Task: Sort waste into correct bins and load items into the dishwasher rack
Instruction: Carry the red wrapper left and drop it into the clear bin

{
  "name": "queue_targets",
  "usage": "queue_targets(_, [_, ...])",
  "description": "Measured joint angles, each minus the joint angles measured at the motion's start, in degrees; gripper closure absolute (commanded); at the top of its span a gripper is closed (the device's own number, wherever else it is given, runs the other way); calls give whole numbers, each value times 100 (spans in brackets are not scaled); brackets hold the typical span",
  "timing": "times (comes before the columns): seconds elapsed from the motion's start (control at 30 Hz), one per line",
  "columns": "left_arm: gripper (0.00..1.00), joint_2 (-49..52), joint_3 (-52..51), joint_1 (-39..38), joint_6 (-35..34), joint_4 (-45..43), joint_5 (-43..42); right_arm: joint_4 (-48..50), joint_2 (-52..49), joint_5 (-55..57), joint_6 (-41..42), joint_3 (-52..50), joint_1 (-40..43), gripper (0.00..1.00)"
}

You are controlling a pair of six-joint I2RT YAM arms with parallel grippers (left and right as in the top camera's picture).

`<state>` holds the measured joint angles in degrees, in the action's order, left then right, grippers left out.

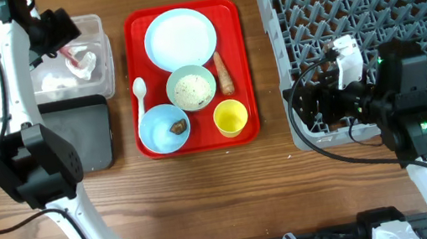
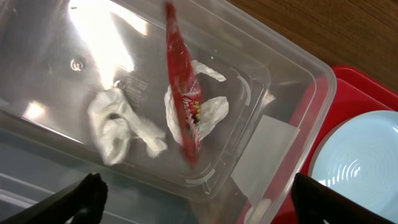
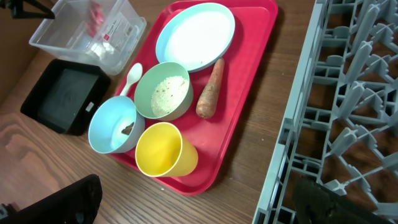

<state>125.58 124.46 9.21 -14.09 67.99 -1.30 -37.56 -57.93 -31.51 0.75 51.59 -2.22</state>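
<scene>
Nearest, the right tool [image 3: 199, 202] gapes empty by the rack [image 3: 348, 81] corner. The one carrot stick [image 3: 210, 90] lies to its left on the red tray [image 1: 235, 48], long axis pointing away, nearer this arm. Farther off, the left tool [image 2: 205, 199] hangs released over the clear tub [image 2: 292, 106]: one wrapper [image 2: 183, 93], two white scraps [image 2: 115, 127] inside.

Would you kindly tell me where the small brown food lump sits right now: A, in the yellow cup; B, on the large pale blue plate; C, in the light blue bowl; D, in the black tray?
C: the brown lump lies inside the light blue bowl at the front of the red tray.
</scene>
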Motion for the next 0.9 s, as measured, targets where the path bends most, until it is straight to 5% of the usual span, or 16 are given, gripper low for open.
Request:
queue_targets(0.57, [4, 9, -4, -293, 404, -57, -1067, -15, 0, 0, 0, 0, 0, 0])
queue_targets(0.9, [9, -280, -57, -1137, 833, 1438, -1421, -39, 0, 0, 0, 0, 0, 0])
